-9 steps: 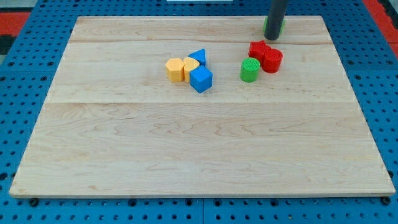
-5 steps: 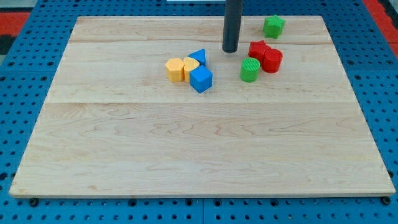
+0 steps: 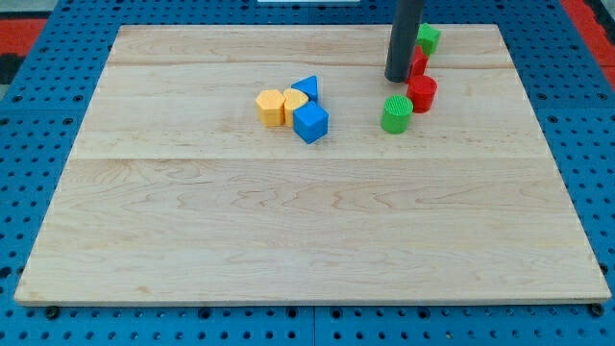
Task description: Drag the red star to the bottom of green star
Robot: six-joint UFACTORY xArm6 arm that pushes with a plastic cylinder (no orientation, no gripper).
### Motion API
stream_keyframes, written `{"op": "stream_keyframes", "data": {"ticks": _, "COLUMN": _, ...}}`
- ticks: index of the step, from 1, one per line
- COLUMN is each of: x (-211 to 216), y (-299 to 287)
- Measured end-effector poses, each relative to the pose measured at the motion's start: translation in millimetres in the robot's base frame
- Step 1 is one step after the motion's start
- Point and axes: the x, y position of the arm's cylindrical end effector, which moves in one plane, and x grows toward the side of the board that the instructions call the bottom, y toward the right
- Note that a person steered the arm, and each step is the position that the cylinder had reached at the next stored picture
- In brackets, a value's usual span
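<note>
Mostly the red star [image 3: 419, 64] is hiding behind my rod, showing only a red sliver just below the green star [image 3: 429, 37] near the view's top. My tip [image 3: 399, 78], a bare rod gripping nothing, is probably touching its left side, while the red cylinder [image 3: 422, 93] and green cylinder [image 3: 396, 112] are sitting just below.

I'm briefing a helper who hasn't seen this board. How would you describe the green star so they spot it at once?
Look along the wooden board's top edge, towards the view's right. There a dark rod stands, its tip against the red star; the green star peeks out just right of the rod, above the red star. The other green block, a cylinder, sits lower, beside the red cylinder.
</note>
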Motion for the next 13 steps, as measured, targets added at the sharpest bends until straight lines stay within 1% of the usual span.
{"op": "stream_keyframes", "data": {"ticks": 1, "x": -4, "y": -14}}
{"op": "stream_keyframes", "data": {"ticks": 3, "x": -20, "y": -16}}
{"op": "stream_keyframes", "data": {"ticks": 5, "x": -25, "y": -21}}
{"op": "stream_keyframes", "data": {"ticks": 8, "x": -25, "y": 9}}
{"op": "stream_keyframes", "data": {"ticks": 9, "x": -25, "y": -2}}
{"op": "stream_keyframes", "data": {"ticks": 10, "x": -20, "y": -35}}
{"op": "stream_keyframes", "data": {"ticks": 11, "x": 7, "y": -45}}
{"op": "stream_keyframes", "data": {"ticks": 12, "x": 43, "y": -37}}
{"op": "stream_keyframes", "data": {"ticks": 13, "x": 66, "y": -30}}
